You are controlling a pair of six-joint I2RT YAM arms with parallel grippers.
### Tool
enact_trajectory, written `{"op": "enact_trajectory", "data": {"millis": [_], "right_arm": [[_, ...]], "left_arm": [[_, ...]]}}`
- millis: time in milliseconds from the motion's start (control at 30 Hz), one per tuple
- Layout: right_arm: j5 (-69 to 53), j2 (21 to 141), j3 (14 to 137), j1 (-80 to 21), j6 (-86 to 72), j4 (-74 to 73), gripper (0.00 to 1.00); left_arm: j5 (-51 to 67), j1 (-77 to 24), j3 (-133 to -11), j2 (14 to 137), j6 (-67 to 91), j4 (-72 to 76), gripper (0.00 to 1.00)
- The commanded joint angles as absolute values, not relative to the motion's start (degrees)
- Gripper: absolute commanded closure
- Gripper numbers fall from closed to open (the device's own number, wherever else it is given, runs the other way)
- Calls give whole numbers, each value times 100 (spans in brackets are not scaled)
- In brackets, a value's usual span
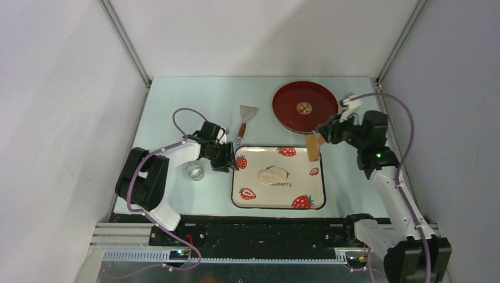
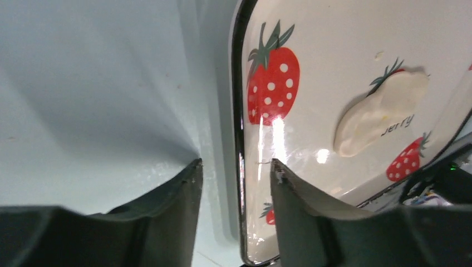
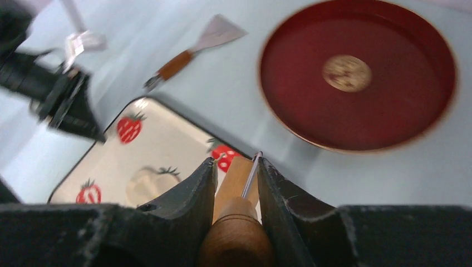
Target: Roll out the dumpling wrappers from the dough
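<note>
Dough (image 1: 273,175), a pale, irregularly flattened lump, lies near the middle of the strawberry-printed tray (image 1: 253,194), apart from both grippers. In the left wrist view it appears as an elongated cream patch beside the printed lettering.

Left gripper (image 2: 236,167): fingers spread, with nothing held between them. They stand on either side of the tray's dark left rim, one over the table (image 1: 177,94) and one over the tray.

Right gripper (image 3: 236,162): fingers pinching a wooden roller (image 3: 236,228) by its handle. The roller's head hangs at the tray's far right corner in the top view, well clear of the dough.

Red plate (image 1: 321,97): on the table beyond the tray's right half, with a small round tan disc (image 1: 303,108) at its centre. Whether that is a wrapper or a printed mark cannot be told.

Scraper (image 1: 247,112) with a wooden handle: on the table to the left of the plate.

Shiny round ring (image 1: 196,171): on the table just beside the left arm.
</note>
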State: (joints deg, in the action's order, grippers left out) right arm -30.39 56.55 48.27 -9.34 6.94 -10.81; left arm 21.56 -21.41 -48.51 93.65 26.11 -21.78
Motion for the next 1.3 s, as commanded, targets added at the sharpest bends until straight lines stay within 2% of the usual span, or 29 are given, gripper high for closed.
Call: {"op": "enact_trajectory", "data": {"millis": [0, 100, 233, 300, 667, 700, 733, 767, 800, 967, 1033, 1067, 1100, 1267], "right_arm": [[-3086, 5303, 4408, 262, -1086, -149, 100], [-2814, 4960, 4005, 955, -1701, 337, 100], [-2230, 4589, 3245, 1557, -2258, 752, 100], [-2119, 4496, 2926, 1817, -2493, 1022, 100], [-1320, 4750, 2120, 2095, -2374, 1675, 100], [-1275, 4770, 2083, 2098, -2387, 1664, 96], [-1138, 4789, 2066, 2100, -2453, 1620, 85], [-1061, 4785, 2024, 2105, -2529, 1579, 80], [-889, 4763, 2001, 2108, -2557, 1493, 68], [-228, 4536, 1874, 2118, -2776, 1011, 38], [136, 4448, 1865, 2118, -2871, 768, 23], [359, 4421, 1864, 2118, -2912, 674, 7], [470, 4357, 1863, 2118, -3009, 487, 2], [1326, 4140, 1971, 2114, -3194, -219, 1]], "left_arm": [[1621, -2108, -4864, 8925, 2395, -2386, 38], [1607, -2074, -4924, 8699, 2430, -2387, 21], [1665, -1955, -4991, 8272, 2512, -2389, 11], [1752, -1877, -5014, 8017, 2561, -2385, 2], [2305, -1473, -5145, 6681, 2776, -2380, 2], [2297, -1419, -5136, 6568, 2839, -2381, 2], [2295, -1386, -5134, 6505, 2865, -2382, 2], [2294, -1300, -5100, 6392, 2949, -2384, 2], [2294, -1257, -5081, 6334, 2986, -2382, 2], [2246, -877, -4877, 5989, 3202, -2384, 2], [2234, -757, -4764, 5900, 3278, -2386, 2], [2200, -703, -4728, 5839, 3304, -2389, 2], [2177, -677, -4641, 5807, 3349, -2388, 2], [1455, -466, -4456, 5512, 3354, -2748, 2]]}}
